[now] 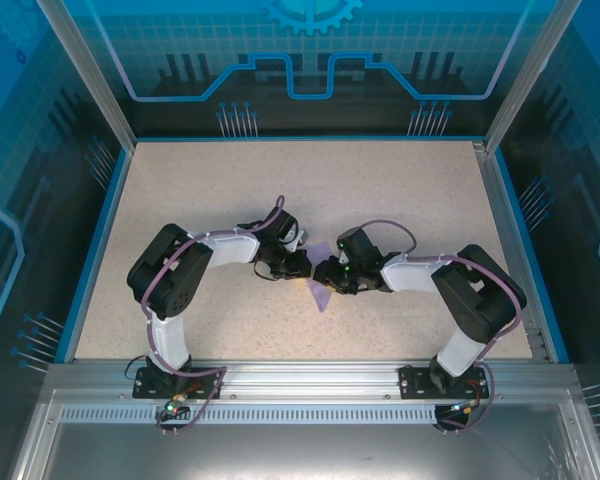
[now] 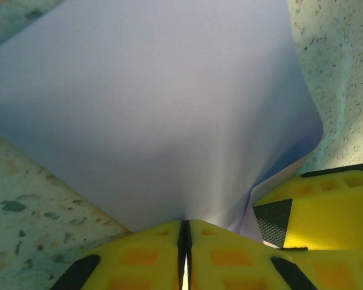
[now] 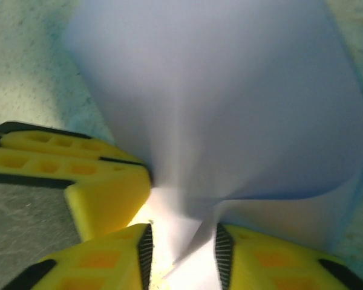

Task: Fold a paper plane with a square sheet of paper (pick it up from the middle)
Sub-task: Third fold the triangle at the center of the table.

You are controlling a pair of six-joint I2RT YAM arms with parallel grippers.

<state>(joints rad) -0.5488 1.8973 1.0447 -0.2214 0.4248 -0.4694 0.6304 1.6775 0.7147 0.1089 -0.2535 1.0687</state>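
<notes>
At the middle of the desk (image 1: 230,190), the two arms meet tip to tip over the square sheet of paper (image 1: 322,294). From above, the sheet is a small lavender shape poking out on the far and near sides of the grippers. The left gripper (image 1: 304,266) reaches in from the left and the right gripper (image 1: 329,276) from the right, almost touching. That crowding probably serves the task: lifting the sheet from its middle means both tips have to work the same small patch.

The left wrist camera shows what the overhead view is too coarse to give. The left gripper (image 2: 185,241) has its jaws pressed together on the sheet (image 2: 157,121), which fans up and away from the pinch, lifted off the speckled desk. One yellow finger (image 2: 317,211) of the right gripper sits just beside it on the right.

The right wrist camera shows the other side. The right gripper (image 3: 183,244) has its jaws partly apart, and a creased ridge of paper (image 3: 230,103) runs down into the gap. I see no clamping there, so the left grip seems to carry the sheet alone. A left-gripper finger (image 3: 103,196) lies close at the left. The overhead view, in turn, places the whole group slightly nearer than the desk's centre.
</notes>
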